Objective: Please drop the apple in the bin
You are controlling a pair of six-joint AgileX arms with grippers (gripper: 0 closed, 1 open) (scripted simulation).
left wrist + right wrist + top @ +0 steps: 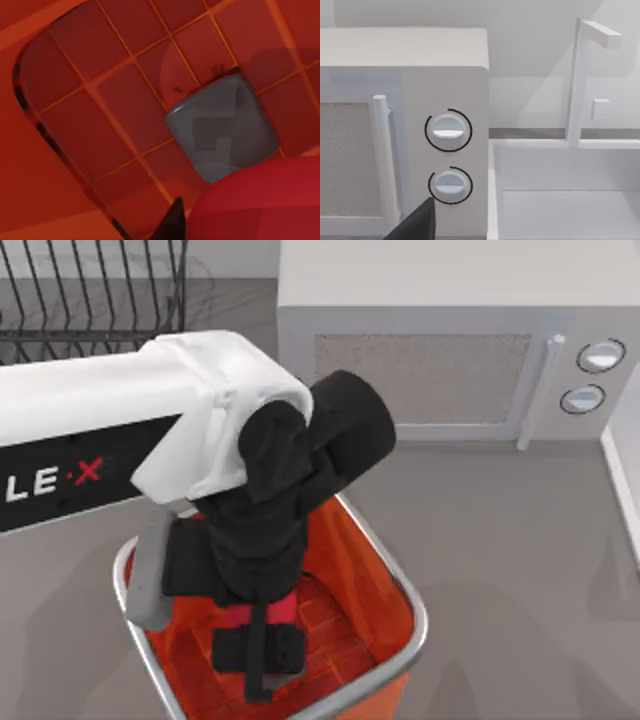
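The orange bin (413, 608) with its silver rim stands at the front of the table, left of centre. My left arm reaches over it and my left gripper (265, 660) points down inside, above the tiled floor. The red apple (270, 612) sits between the black fingers, and the gripper is shut on it. In the left wrist view the apple (255, 200) bulges close by, over the bin's floor (100, 100) and its grey centre square (222, 130). A dark fingertip (172, 225) shows beside the apple. A dark part of my right gripper (415, 222) shows in front of the microwave.
A white microwave (450, 340) stands behind the bin, with its two dials facing my right wrist camera (447, 130). A black wire rack (90, 290) is at the back left. A white basin (560, 200) with a tap lies to the microwave's right.
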